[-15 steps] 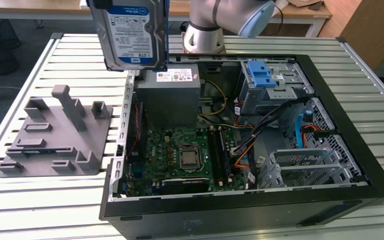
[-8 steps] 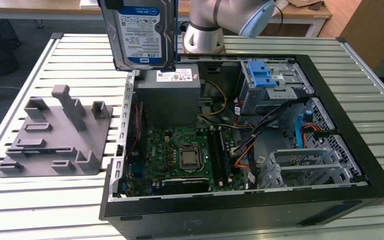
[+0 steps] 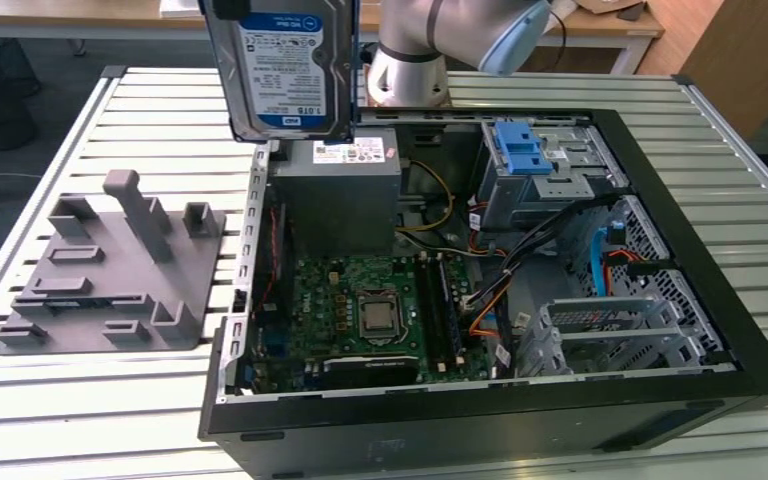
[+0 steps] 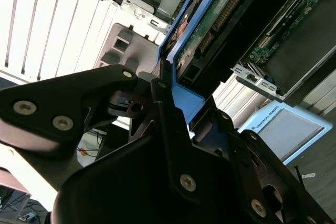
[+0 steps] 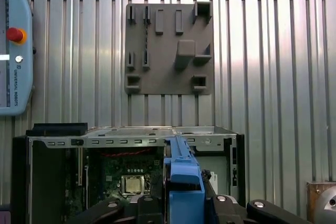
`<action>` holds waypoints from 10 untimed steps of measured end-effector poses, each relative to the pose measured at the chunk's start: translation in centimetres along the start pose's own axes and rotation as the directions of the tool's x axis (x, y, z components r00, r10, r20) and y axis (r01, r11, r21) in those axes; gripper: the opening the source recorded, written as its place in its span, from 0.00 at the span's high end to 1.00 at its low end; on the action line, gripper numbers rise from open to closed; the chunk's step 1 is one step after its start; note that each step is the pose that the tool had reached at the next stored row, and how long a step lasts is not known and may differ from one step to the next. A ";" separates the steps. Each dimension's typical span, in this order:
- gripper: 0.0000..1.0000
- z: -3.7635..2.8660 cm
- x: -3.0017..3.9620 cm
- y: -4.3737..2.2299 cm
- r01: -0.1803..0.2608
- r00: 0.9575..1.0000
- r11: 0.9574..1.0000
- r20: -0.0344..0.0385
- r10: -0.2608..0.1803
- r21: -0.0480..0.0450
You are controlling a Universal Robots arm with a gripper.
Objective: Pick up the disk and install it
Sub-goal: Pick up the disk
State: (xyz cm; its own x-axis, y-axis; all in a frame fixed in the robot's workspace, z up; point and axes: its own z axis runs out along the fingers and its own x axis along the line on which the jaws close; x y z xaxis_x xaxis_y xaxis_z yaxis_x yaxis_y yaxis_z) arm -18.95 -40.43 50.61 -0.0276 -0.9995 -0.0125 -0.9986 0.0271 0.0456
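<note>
Gripper (image 5: 185, 205) is clamping the disk (image 3: 291, 70) by its blue carrier, holding it upright in the air over the open case (image 3: 704, 330). So pickup's looking done, but it isn't sitting in the drive cage (image 3: 551, 170) yet.

Here's the disk (image 3: 291, 70) hanging above the computer case (image 3: 704, 330), and in the exterior view its top is sliced off by the frame edge. It's blocking the case corner behind it. In the second wrist view, my fingers (image 4: 170, 129) cover the carrier's clamped end, and the other end runs out of shot.
</note>
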 end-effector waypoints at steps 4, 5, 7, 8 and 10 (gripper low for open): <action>0.64 0.01 -0.02 -0.86 0.000 1.000 1.000 0.000 0.000 0.000; 0.64 0.00 -0.03 -1.11 0.000 1.000 1.000 0.000 0.000 0.000; 0.64 -0.01 -0.04 -1.61 0.000 1.000 1.000 0.000 0.000 0.000; 0.64 -0.01 -0.05 -1.86 0.000 1.000 1.000 0.000 0.000 0.000; 0.64 -0.02 -0.06 -2.42 0.000 1.000 1.000 0.000 0.000 0.000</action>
State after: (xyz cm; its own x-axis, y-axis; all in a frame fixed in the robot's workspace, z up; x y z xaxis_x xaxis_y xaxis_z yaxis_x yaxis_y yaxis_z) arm -16.53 -40.44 50.52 -0.0277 -0.9995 -0.0126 -0.9986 0.0271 0.0454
